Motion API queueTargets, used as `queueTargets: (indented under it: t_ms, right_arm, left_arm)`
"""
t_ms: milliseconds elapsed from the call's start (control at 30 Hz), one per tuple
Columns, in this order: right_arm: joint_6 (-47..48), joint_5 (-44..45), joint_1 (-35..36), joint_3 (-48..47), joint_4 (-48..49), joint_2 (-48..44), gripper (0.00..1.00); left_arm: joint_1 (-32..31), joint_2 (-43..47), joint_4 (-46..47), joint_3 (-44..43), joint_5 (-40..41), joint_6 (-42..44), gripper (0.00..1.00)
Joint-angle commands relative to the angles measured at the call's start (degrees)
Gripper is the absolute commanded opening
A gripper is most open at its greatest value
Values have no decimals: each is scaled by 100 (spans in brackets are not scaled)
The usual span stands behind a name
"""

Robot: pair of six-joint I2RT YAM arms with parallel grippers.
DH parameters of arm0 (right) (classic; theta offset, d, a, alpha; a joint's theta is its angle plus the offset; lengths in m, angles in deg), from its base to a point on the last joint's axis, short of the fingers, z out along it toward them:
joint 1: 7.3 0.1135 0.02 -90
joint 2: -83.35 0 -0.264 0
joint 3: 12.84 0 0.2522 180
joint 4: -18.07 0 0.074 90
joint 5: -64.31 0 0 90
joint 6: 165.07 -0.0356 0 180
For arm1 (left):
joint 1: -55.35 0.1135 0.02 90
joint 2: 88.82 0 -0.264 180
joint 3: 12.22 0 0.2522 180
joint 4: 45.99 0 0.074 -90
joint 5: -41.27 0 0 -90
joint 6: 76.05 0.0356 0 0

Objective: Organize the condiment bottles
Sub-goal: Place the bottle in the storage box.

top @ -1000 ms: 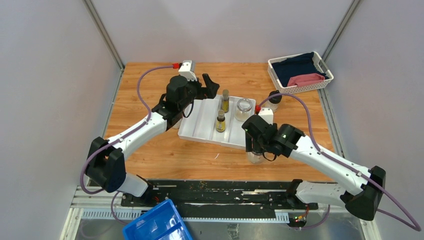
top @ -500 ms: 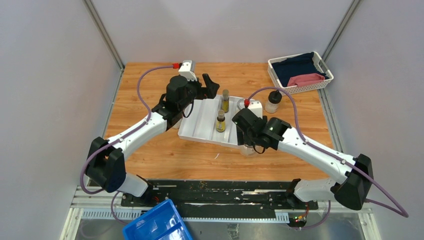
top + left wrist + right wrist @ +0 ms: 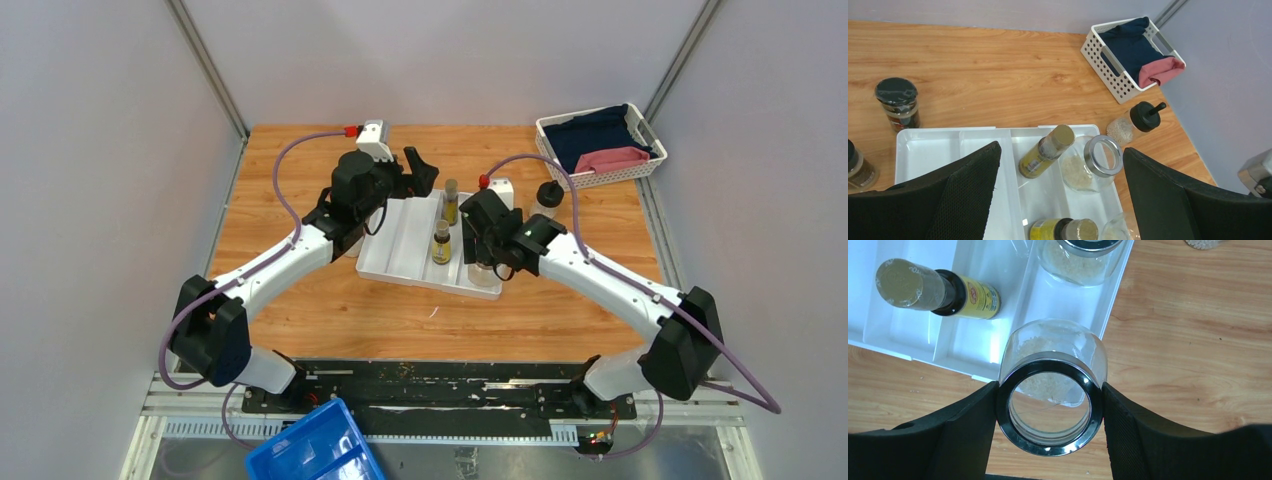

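Glass needs care, and most of these things are glass.

Right wrist view: the right claw [image 3: 1050,386] pinches a jar [image 3: 1053,347] by its neck, just under the dark metal rim. Pale grains lie inside. The jar hangs over the near edge of the tray [image 3: 973,347], at the right slot, partly over the table [image 3: 1188,340]. I cannot tell if it touches the tray. A second jar [image 3: 1080,260] sits farther back in that slot. The near bottle [image 3: 938,290], with a yellow label, stands one slot over.

I think the jar is hard, smooth and a bit heavy. It could slip or crack if it bumps the tray wall. The neck is a good place to hold, since the rim stops it sliding down.

Left wrist view: the left claw [image 3: 1060,147] is spread wide and holds nothing. Below it stands the far bottle [image 3: 1045,152]. A dark-lid jar [image 3: 896,97] stands on the table beside the tray. A spout jar [image 3: 1138,120] stands on the table too, between the tray and a basket [image 3: 1128,55]. The bottles are thin and tall, so they may tip. I would hold them around the body, under the cap.

Top view: the left claw hangs over the far side of the tray. The right arm reaches across the right slot and hides the second jar.
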Motion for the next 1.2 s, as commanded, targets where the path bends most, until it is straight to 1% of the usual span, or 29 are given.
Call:
queueTargets:
  t_ms: [0, 433, 1167]
  right_arm:
    - [130, -53, -147, -270, 386, 190, 0]
    - [-26, 35, -331, -252, 776, 748, 0]
    - [-238, 183, -436, 227, 1204, 1078, 0]
  left_arm:
    - [-53, 142, 65, -43, -6, 45, 95]
    - [-51, 121, 65, -31, -24, 55, 95]
    - [-53, 74, 66, 2, -24, 103, 95]
